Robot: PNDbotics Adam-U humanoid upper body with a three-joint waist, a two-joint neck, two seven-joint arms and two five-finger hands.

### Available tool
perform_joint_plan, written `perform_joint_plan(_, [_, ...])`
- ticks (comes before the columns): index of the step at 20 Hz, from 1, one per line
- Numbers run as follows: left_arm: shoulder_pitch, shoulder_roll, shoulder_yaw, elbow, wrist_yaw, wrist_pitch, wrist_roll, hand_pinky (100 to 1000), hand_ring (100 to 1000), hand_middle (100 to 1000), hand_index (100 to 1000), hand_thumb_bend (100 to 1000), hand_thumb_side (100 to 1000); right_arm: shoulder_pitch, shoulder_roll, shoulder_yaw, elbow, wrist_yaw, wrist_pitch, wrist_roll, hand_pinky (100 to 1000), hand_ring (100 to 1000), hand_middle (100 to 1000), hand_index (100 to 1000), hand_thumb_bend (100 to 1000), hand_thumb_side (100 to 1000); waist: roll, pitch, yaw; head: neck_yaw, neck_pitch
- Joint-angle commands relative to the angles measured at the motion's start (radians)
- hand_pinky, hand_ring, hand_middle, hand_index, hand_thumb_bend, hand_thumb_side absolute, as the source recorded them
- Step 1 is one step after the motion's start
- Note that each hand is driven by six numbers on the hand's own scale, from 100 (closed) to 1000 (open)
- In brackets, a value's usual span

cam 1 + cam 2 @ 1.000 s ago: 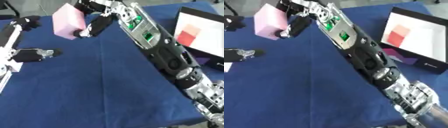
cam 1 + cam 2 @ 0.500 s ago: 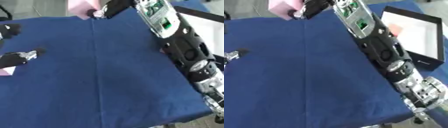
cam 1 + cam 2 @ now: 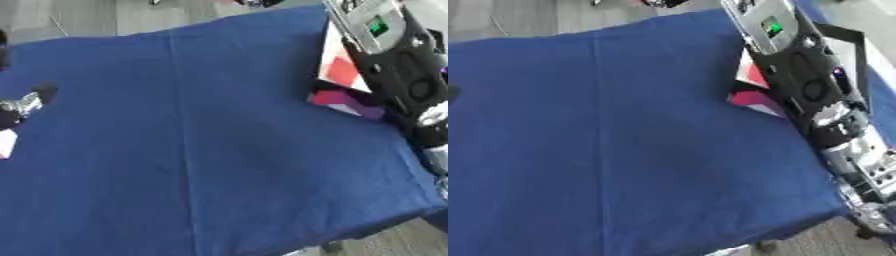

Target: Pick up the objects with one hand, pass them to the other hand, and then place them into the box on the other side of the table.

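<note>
My right arm (image 3: pixel 398 65) comes in from the right and runs up out of the top edge, so its hand and any object in it are out of sight. Behind that arm lies the box (image 3: pixel 336 97), dark-sided with a white inside and a red square (image 3: pixel 339 75) in it, largely covered by the arm. Of my left hand (image 3: pixel 24 104), only a silver and black tip shows at the left edge, low over the blue tablecloth (image 3: pixel 201 150).
A pale pink shape (image 3: pixel 5 143) lies at the left edge just below the left hand. The table's front edge runs askew along the bottom right, with grey floor (image 3: pixel 815 240) beyond it and above the far edge.
The whole picture has shifted and tilted, so the camera moved. The right hand with the pink block rose toward the far edge and has left the top of the view.
</note>
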Motion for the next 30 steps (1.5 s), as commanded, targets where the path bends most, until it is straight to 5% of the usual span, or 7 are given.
perform_joint_plan(1, [-0.008, 0.033, 0.022, -0.027, 0.016, 0.002, 0.023, 813, 762, 674, 814, 628, 545, 0.001, -0.075, -0.038, 0.018, -0.009, -0.002, -0.030, 898, 713, 449, 561, 346, 100, 0.013, -0.040, -0.001, -0.021, -0.006])
perform_joint_plan(12, [-0.015, 0.041, 0.040, -0.049, 0.031, 0.010, 0.056, 814, 762, 674, 815, 623, 542, 0.086, -0.178, -0.086, 0.061, -0.018, -0.013, -0.078, 897, 714, 449, 558, 346, 100, 0.021, -0.039, -0.008, -0.051, -0.115])
perform_joint_plan(30, [-0.010, 0.051, 0.061, -0.061, 0.040, 0.015, 0.084, 812, 759, 669, 815, 619, 536, 0.254, -0.282, -0.145, 0.138, 0.034, -0.010, -0.137, 892, 716, 451, 554, 342, 100, 0.027, -0.037, -0.014, -0.093, -0.083])
